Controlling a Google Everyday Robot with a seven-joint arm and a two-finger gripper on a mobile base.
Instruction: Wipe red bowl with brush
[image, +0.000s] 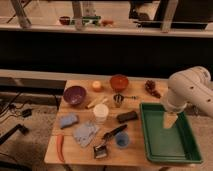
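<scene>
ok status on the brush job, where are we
Gripper above green tray, right of table. Brush lying near front edge, not picked up. Red bowl at back. White cup and black block sit between them.
</scene>
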